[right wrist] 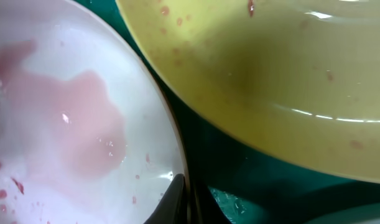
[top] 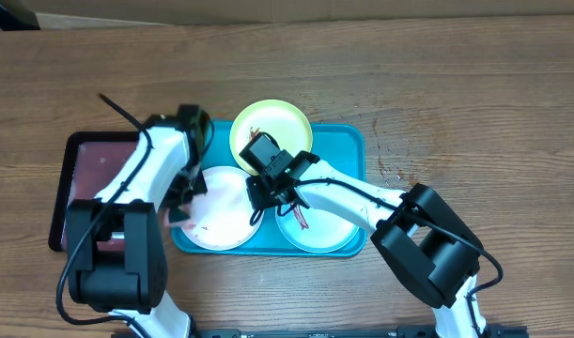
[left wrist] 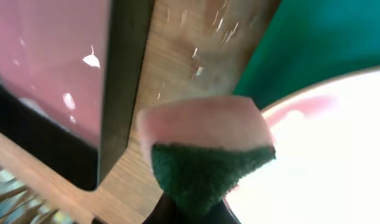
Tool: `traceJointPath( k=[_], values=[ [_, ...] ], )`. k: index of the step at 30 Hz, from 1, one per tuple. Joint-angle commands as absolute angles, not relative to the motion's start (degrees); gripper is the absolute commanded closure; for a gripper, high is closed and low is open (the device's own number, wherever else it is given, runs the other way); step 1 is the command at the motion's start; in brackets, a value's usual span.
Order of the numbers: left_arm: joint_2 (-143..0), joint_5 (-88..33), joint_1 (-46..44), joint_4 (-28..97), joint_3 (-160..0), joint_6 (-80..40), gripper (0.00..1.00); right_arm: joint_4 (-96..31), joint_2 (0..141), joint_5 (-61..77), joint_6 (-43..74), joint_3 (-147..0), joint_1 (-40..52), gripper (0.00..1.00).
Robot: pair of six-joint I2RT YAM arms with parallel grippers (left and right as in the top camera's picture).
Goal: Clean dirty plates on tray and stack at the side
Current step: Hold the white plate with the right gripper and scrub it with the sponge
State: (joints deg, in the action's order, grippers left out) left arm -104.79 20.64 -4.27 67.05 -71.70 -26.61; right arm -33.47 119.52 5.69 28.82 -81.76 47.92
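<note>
- The tabletop [top: 456,84] is brown wood grain, and it fills nearly the whole overhead view. A pale strip [top: 268,7] runs beyond its far edge.
- A few reddish-brown spots [top: 390,171] mark the wood just right of the turquoise tray [top: 348,141].
- The turquoise tray lies near the middle of the tabletop and carries all three plates.
- The yellow-green plate [top: 282,122] sits at the tray's far side. The white plate [top: 225,216] is at the near left and the pale mint plate [top: 329,230] at the near right.
- Reddish-brown streaks show on the pale mint plate. The white plate has a thin pink film and red specks, and the yellow-green plate has small reddish dots.
- A maroon tray [top: 85,160] with a dark rim lies left of the turquoise one, with a band of bare wood between them.
- My left pincer [top: 180,205] pinches a sponge [left wrist: 202,143], pink with a dark green scouring face. It hangs over that band of wood, at the left rim of the white plate.
- My right pincer [top: 258,195] is over the right rim of the white plate, just below the yellow-green plate. It is shut.
- My right arm crosses above the pale mint plate and hides part of it from overhead. My left arm covers part of the maroon tray.
</note>
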Motion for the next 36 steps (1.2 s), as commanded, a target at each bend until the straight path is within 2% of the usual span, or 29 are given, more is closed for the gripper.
traceJointPath(
  k=[1, 5, 7, 13, 18, 36],
  values=[
    [-103.3, 8.8, -3.8, 67.0, -77.0, -22.3, 0.96, -33.3, 119.7, 4.0, 28.2, -82.1, 47.5, 0.96],
    [-102.2, -8.8, -3.8, 65.1, -77.4, -13.1, 0.96, -32.7, 119.7, 4.2, 28.3, -82.6, 47.5, 0.96],
    [-102.4, -11.9, -3.8, 65.6, -76.9, -12.7, 0.96, -32.7, 119.6, 4.1, 28.2, -83.4, 47.5, 0.96],
    [-102.4, -11.8, -3.8, 65.6, -73.6, -12.8, 0.96, -34.1, 118.9, -4.3, 31.2, -84.8, 47.5, 0.96],
    [-102.4, -11.4, -3.8, 63.4, -70.4, -12.8, 0.96, -36.1, 118.9, -4.5, 31.7, -84.8, 47.0, 0.96],
    [-102.8, -10.9, -3.8, 39.5, -52.3, -14.2, 0.96, -38.2, 118.9, -1.2, 31.5, -84.8, 45.3, 0.96]
  ],
)
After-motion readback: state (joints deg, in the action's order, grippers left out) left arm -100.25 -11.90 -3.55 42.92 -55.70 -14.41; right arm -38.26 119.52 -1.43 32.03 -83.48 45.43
